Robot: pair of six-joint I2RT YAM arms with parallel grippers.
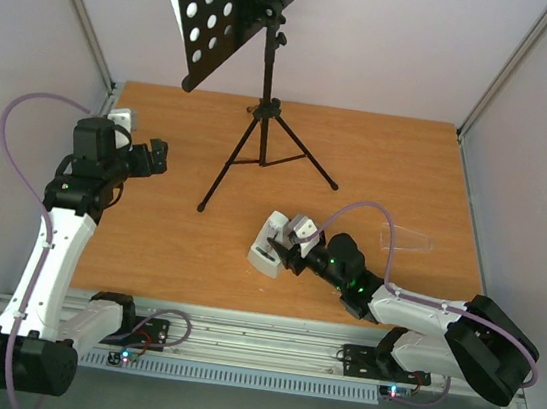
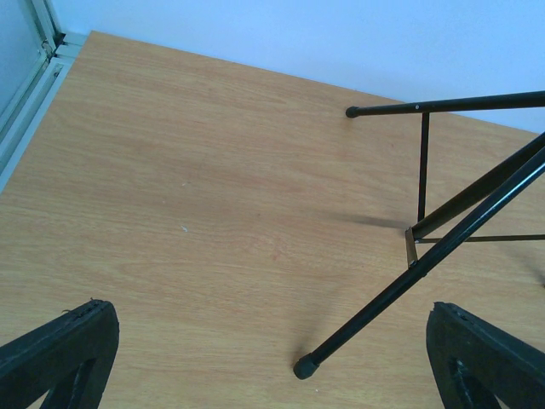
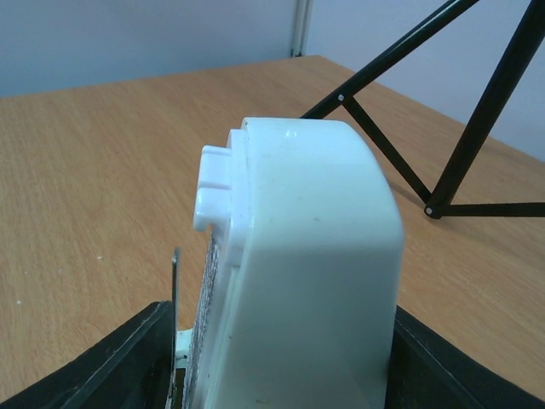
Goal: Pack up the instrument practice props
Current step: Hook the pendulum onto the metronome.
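From above, the music stand (image 1: 269, 63) stood upright near the far edge of the table (image 1: 410, 162), with its holed desk tilted. The metronome (image 1: 270, 246) rested close to the near edge, at the tip of the right gripper (image 1: 285, 252). A clear plastic piece (image 1: 405, 242) lay near the right edge; what it held I could not tell. The left gripper (image 1: 156, 156) hovered by the left edge.

The left wrist view showed its jaws wide apart over bare wood, with the legs of the music stand (image 2: 426, 256) just ahead.

Only the right wrist view showed the metronome (image 3: 306, 256) between the fingers (image 3: 128, 358). Whether they pressed on it, I could not tell.
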